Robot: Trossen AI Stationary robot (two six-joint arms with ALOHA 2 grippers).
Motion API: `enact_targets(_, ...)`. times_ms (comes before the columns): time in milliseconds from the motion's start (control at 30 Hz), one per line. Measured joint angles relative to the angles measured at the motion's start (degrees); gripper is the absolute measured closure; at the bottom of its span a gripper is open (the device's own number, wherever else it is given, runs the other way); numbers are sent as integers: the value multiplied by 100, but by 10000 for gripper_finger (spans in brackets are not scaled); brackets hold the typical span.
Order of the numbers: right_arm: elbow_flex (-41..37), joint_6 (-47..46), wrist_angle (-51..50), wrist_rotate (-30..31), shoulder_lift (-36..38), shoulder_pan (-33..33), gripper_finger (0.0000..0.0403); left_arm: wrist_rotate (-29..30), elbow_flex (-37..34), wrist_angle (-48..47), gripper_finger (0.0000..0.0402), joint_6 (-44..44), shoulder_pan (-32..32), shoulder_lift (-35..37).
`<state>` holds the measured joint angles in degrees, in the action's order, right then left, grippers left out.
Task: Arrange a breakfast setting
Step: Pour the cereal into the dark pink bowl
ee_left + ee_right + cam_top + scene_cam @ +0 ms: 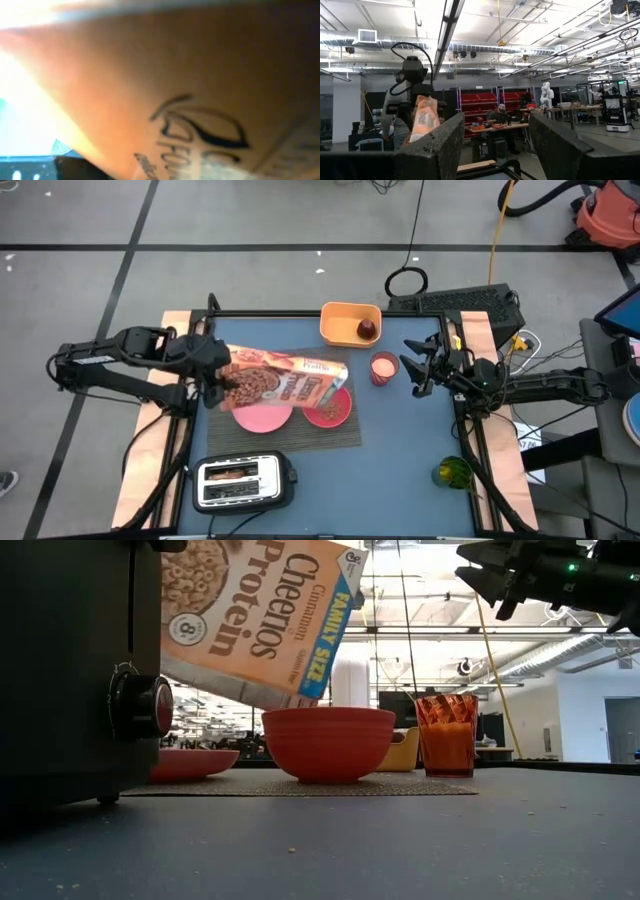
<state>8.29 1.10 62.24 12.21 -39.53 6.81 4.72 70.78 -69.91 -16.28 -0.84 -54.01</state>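
Grey placemat [345,435] lies on blue table [400,460].

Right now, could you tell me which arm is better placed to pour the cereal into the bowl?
The left. Its claw holds the cereal box tilted, mouth above the pink bowl. The right claw hangs open and empty beyond the orange cup.

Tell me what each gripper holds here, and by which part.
The left gripper holds the tilted cereal box by its bottom end, over the pink bowl. The right gripper is open, holding nothing.

Tilted cereal box [262,620] above pink bowl [328,743], perhaps touching its rim.
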Motion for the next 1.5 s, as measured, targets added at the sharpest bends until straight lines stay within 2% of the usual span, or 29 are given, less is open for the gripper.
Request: enact_targets(1500,0,0,-39,0,1,0,188,-32,4,-80,158,66,-48,95)
